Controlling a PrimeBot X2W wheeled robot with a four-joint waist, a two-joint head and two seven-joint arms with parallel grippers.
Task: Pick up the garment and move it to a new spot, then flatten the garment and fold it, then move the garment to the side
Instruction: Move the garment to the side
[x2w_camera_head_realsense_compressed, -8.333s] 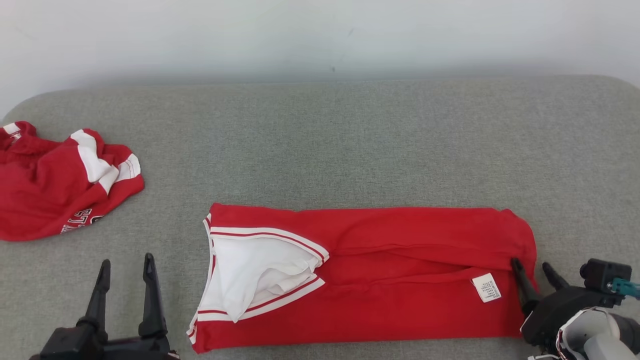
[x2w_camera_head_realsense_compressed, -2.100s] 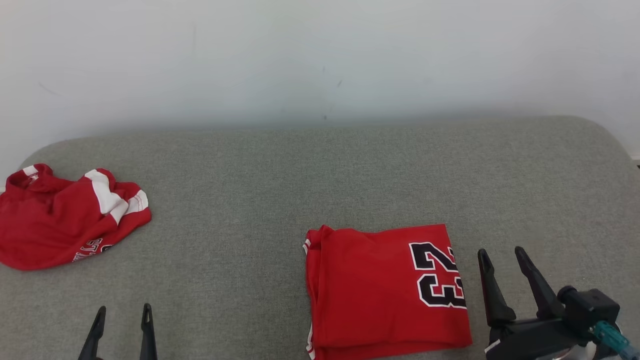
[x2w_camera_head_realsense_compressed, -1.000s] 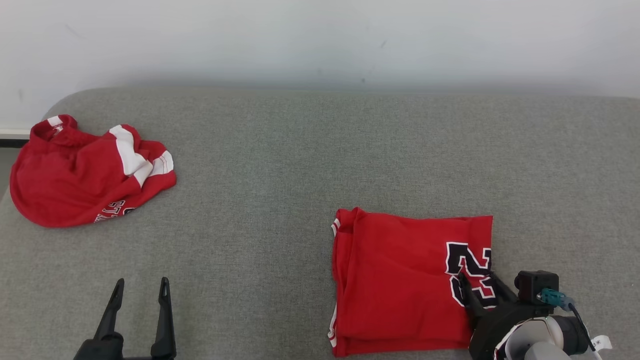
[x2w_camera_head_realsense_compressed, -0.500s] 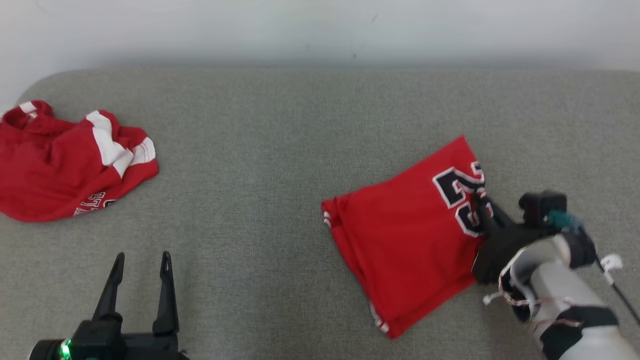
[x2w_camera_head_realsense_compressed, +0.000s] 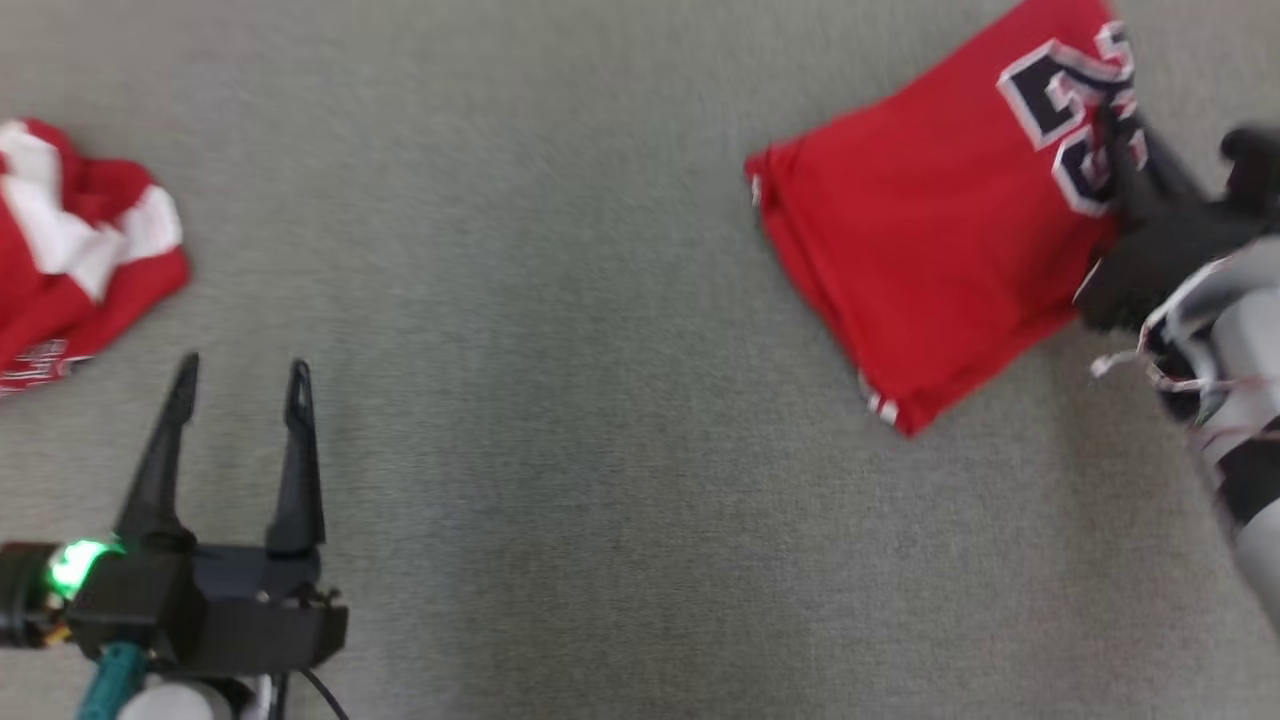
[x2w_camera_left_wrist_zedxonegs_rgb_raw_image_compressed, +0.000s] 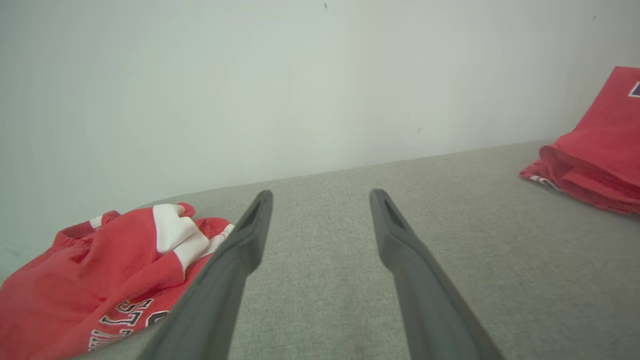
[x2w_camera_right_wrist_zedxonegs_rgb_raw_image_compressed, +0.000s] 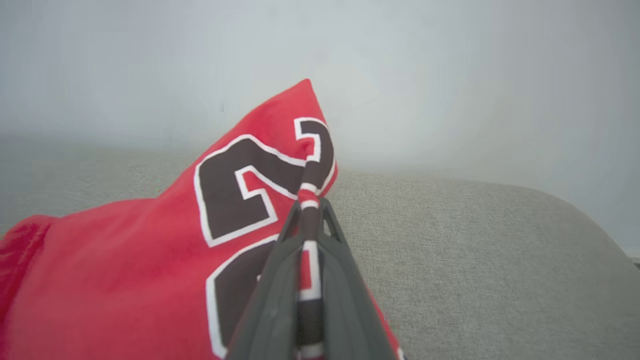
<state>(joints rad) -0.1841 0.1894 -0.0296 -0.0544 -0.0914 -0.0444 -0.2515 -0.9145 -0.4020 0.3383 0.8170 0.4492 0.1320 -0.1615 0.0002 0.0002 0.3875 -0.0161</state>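
Head: folded garment (x2w_camera_head_realsense_compressed: 930, 230) pinched at numbered edge in closed R gripper (x2w_camera_head_realsense_compressed: 1108, 125), L gripper (x2w_camera_head_realsense_compressed: 243, 365) spread wide, empty; L wrist: garment (x2w_camera_left_wrist_zedxonegs_rgb_raw_image_compressed: 595, 155) far right of L gripper (x2w_camera_left_wrist_zedxonegs_rgb_raw_image_compressed: 321, 195); R wrist: cloth clamped btwn R gripper (x2w_camera_right_wrist_zedxonegs_rgb_raw_image_compressed: 310, 207) tips, so fold looks done, only move-aside left.

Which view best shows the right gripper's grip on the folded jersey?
Right wrist view: the right gripper is shut on the folded jersey at its number. Head view shows the grip blurred; left wrist view shows the jersey's edge.
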